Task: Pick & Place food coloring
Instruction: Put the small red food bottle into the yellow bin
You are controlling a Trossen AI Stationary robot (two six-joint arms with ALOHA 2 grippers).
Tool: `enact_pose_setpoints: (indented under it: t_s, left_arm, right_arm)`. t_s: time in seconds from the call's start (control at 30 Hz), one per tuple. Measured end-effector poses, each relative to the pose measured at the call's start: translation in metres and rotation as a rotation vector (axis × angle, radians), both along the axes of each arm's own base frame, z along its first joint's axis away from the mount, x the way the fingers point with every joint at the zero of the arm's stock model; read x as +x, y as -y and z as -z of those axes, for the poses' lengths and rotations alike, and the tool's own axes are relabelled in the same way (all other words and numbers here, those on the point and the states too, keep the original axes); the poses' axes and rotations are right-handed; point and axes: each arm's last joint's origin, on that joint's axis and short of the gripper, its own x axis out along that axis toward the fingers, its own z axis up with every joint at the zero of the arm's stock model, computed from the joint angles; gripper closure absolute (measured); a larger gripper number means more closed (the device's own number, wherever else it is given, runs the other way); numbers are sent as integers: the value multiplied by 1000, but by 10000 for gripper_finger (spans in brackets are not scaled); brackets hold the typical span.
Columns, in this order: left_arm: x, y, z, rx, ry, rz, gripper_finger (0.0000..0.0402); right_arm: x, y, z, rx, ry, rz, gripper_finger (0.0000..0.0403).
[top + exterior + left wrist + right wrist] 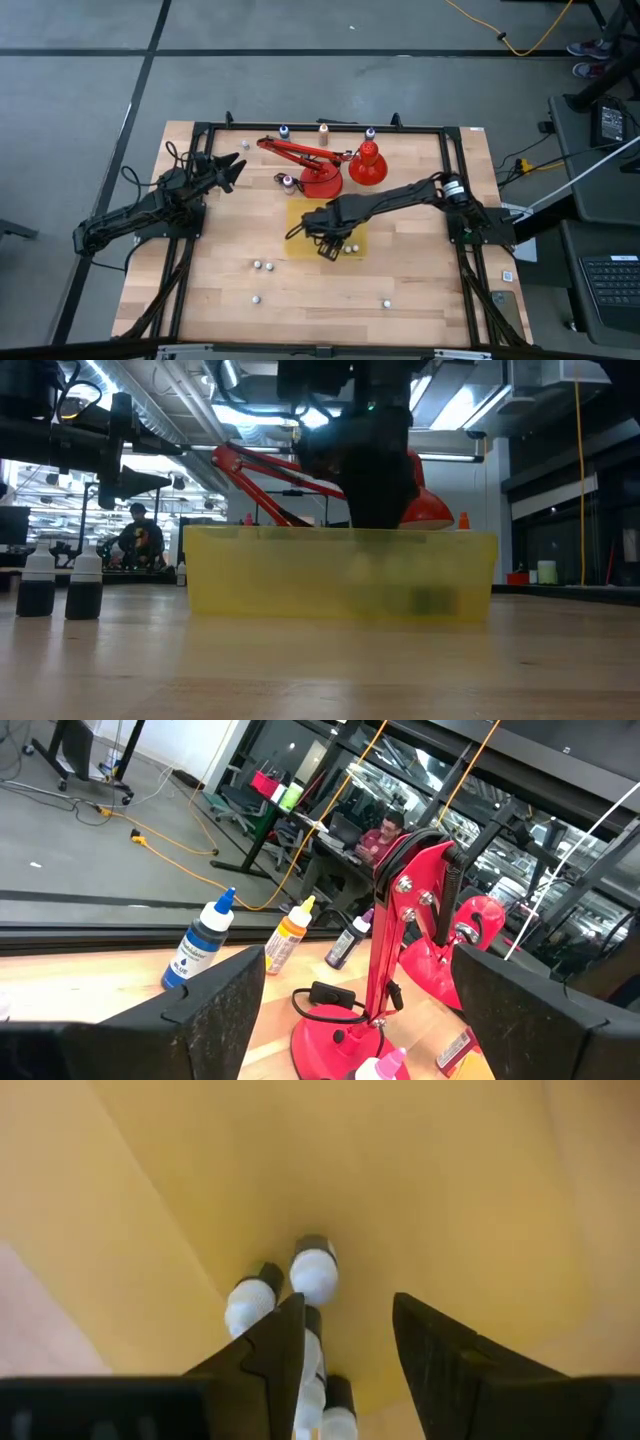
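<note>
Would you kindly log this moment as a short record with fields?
right gripper: open, low inside the yellow tray
in tray: small white-capped bottles beside its fingers, none held
left gripper: open, raised at the table's left, empty
table front: four more small bottles standing
table rear: red desk lamp, larger dropper bottles

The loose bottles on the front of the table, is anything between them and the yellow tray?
Nothing visible blocks them. The loose bottles stand on bare wood in front of the yellow tray. The right pincer hangs over the tray itself, above bottles already inside.
</note>
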Motion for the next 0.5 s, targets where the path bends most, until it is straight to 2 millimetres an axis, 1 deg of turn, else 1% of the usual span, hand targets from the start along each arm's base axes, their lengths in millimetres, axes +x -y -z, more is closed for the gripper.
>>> enact_pose_setpoints:
  t_s: [0.13, 0.27, 0.37, 0.5]
  left_arm:
    - [0, 0, 0, 0, 0, 0, 90]
    - [0, 0, 0, 0, 0, 0, 89]
    - [0, 0, 0, 0, 0, 0, 91]
    - [0, 0, 0, 0, 0, 0, 89]
  right_arm:
    - [-5, 0, -10, -6, -3, 0, 247]
    - [-14, -3, -27, -5, 4, 17, 247]
    - [-21, -10, -39, 1, 13, 29, 247]
    - [-35, -26, -59, 12, 38, 29, 244]
